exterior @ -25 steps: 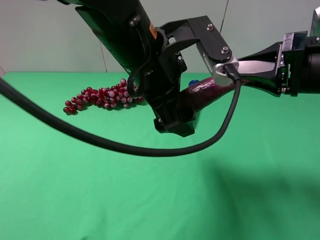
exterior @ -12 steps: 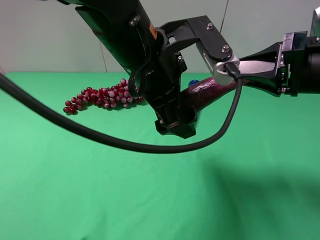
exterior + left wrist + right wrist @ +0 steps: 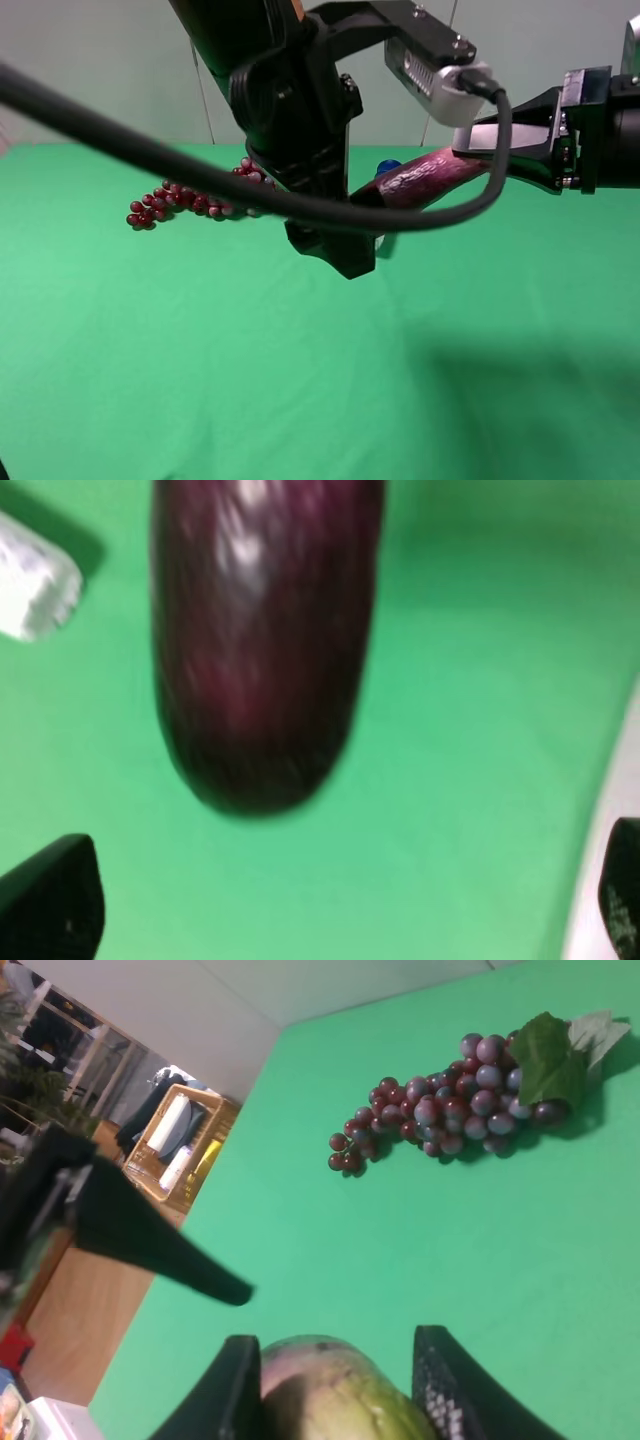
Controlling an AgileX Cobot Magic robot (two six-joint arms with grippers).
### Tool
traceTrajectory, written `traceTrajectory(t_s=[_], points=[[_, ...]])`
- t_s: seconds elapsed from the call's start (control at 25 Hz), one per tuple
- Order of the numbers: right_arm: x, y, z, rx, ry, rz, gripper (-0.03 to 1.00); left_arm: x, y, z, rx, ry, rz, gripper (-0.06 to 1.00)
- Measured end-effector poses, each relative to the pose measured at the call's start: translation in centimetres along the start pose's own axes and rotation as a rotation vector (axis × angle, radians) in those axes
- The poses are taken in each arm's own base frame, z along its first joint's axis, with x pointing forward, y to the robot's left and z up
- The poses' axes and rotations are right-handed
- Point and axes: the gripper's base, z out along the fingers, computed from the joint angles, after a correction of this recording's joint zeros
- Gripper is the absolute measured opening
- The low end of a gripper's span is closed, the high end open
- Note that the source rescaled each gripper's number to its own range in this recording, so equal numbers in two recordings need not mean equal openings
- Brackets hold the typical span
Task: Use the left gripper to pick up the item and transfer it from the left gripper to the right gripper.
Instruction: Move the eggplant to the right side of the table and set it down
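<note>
The dark purple item [image 3: 420, 178] hangs in the air above the green cloth, its stem end clamped in my right gripper [image 3: 472, 150], which reaches in from the right and is shut on it. In the right wrist view the pale stem end of the item [image 3: 330, 1390] sits between the two fingers [image 3: 232, 1388]. My left gripper [image 3: 345, 250] is open just left of the item's free end and is not touching it. Seen from the left wrist, the item's rounded end [image 3: 260, 650] is blurred, and the gripper [image 3: 335, 900] has its fingertips [image 3: 50, 898] spread wide on either side below it.
A red grape bunch [image 3: 190, 197] lies on the green cloth at the back left, also clear in the right wrist view [image 3: 470, 1090]. A bottle's blue cap [image 3: 387, 166] peeks out behind the item. The left arm's thick black cable [image 3: 150, 160] loops across the scene.
The left arm has risen and drawn back to the left with its jaws open, coming off the item. The item stays in the right gripper, which has not moved.
</note>
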Motion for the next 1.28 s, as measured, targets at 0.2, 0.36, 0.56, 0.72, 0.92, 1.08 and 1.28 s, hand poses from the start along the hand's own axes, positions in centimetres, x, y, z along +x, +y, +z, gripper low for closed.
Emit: traceTrajectory(t_s=[0.2, 0.36, 0.56, 0.72, 0.92, 1.08, 1.28], points=[[0.0, 0.0, 0.0, 0.000, 0.000, 0.000, 0.04, 1.0, -0.4, -2.7, -0.036, 0.005, -0.015, 1.00], [0.0, 0.0, 0.0, 0.001, 0.002, -0.002, 0.04, 2.0, -0.8, -6.0, -0.112, -0.050, -0.047, 1.00], [0.0, 0.0, 0.0, 0.001, 0.002, -0.004, 0.04, 3.9, -1.5, -9.5, -0.172, -0.079, -0.101, 1.00], [0.1, 0.0, 0.0, 0.004, 0.008, -0.009, 0.04, 5.1, -2.0, -11.9, -0.226, -0.135, -0.165, 1.00], [0.2, -0.1, 0.0, 0.011, 0.023, -0.022, 0.04, 7.6, -3.1, -13.5, -0.240, -0.176, -0.236, 1.00], [0.2, -0.1, 0.0, 0.012, 0.024, -0.024, 0.04, 9.7, -4.0, -13.5, -0.241, -0.175, -0.281, 1.00], [0.3, -0.1, 0.0, 0.015, 0.029, -0.028, 0.03, 13.2, -5.3, -12.5, -0.232, -0.146, -0.344, 1.00]])
